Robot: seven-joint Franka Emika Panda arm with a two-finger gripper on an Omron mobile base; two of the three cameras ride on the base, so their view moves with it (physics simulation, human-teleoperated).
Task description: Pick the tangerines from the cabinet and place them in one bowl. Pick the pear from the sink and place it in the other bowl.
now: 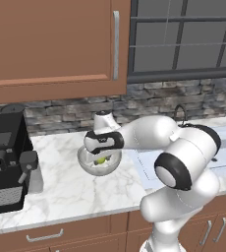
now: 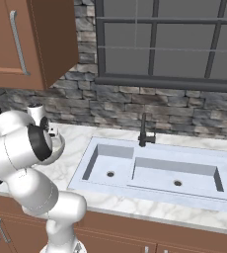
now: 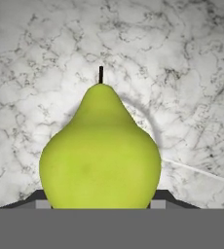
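My gripper (image 3: 100, 202) is shut on the yellow-green pear (image 3: 100, 151), which stands stem-up between the two dark fingertips (image 3: 36, 200). Below it lies the pale glassy bowl (image 3: 155, 131), its thin rim curving over the marble. From the left base view the hand (image 1: 103, 141) hangs over this bowl (image 1: 88, 166), and the pear (image 1: 101, 160) shows inside its rim, low in the bowl. The reddish-brown wall cabinet (image 1: 51, 44) has its door closed. The tangerines and the tan-rimmed bowl are out of view. To the right is the sink (image 2: 155, 170).
A black coffee machine (image 1: 9, 157) stands on the marble counter (image 1: 66, 192) left of the bowl. The dark faucet (image 2: 145, 131) rises behind the sink, under a window (image 2: 170, 39). Base cabinets with drawers run along the counter's front edge.
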